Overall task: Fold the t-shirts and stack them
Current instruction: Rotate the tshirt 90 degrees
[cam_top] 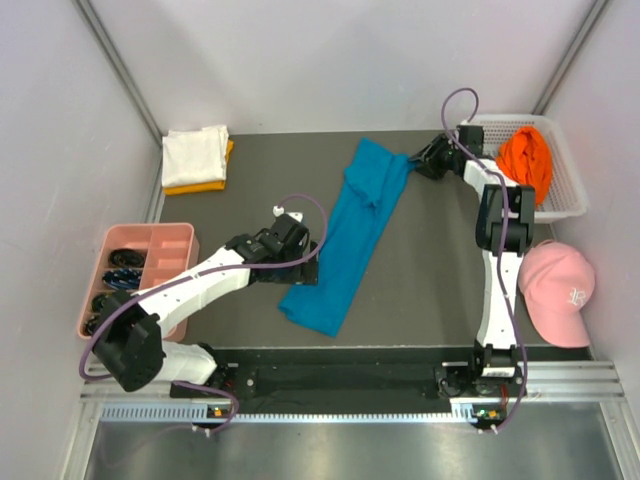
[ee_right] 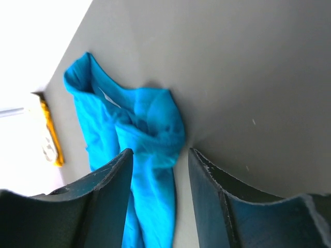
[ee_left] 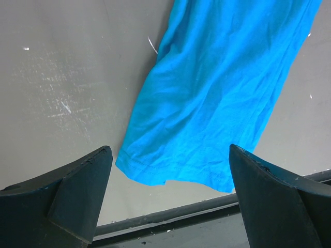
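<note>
The teal-blue t-shirt (cam_top: 345,235) lies stretched in a long, rumpled strip diagonally across the dark table. My left gripper (cam_top: 303,262) is open and empty, just left of the shirt's lower part. In the left wrist view the gripper (ee_left: 169,150) hovers over the shirt's hem (ee_left: 170,173) near the table's front edge. My right gripper (cam_top: 418,160) is open at the shirt's far bunched end. In the right wrist view the gripper (ee_right: 160,151) stands over the bunched cloth (ee_right: 150,129) without gripping it. A folded white shirt (cam_top: 195,153) lies on a yellow-orange one (cam_top: 200,186) at the far left. The bright orange shirt (cam_top: 525,160) sits in a basket.
A white plastic basket (cam_top: 572,175) stands at the far right. A pink baseball cap (cam_top: 558,290) lies at the right edge. A pink divided tray (cam_top: 165,240) with small items sits at the left. A black rail (ee_left: 207,206) runs along the near edge.
</note>
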Tool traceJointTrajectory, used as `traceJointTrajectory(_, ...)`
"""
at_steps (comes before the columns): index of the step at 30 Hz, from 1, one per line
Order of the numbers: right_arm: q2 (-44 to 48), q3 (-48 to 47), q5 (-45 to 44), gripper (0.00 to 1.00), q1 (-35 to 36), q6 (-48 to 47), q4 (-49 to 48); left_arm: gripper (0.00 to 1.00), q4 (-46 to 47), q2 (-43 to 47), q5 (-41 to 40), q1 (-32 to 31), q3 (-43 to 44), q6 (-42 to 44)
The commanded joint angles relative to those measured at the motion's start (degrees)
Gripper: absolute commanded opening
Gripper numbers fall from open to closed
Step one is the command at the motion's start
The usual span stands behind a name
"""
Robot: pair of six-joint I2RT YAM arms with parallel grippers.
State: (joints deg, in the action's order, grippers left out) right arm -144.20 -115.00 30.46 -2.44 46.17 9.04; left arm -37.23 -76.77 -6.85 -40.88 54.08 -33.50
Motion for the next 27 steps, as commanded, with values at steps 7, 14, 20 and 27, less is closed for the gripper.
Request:
traceJointTrajectory(7,13.2,9.8,-6.4,0.48,-2.7,-8.0,-4.3,0.99,3.4,0.3,1.0,-0.1,-1.1,0.4)
traceJointTrajectory(14,18.0,12.0,-3.4,0.49,-2.1,-11.6,-8.2,0.99,3.9,0.7,1.1,-0.1,-1.7,0.6)
traceJointTrajectory(20,21.2,11.0,-1.6,0.49,0.1,-13.6,-3.5,0.99,4.7,1.1,1.1,0.0,-2.1,1.0)
traceJointTrajectory(27,23.0,14.8,-0.1,0.50,2.2,-16.0,-0.4,0.99,5.8,1.5,2.0,-0.1,-2.8,1.2)
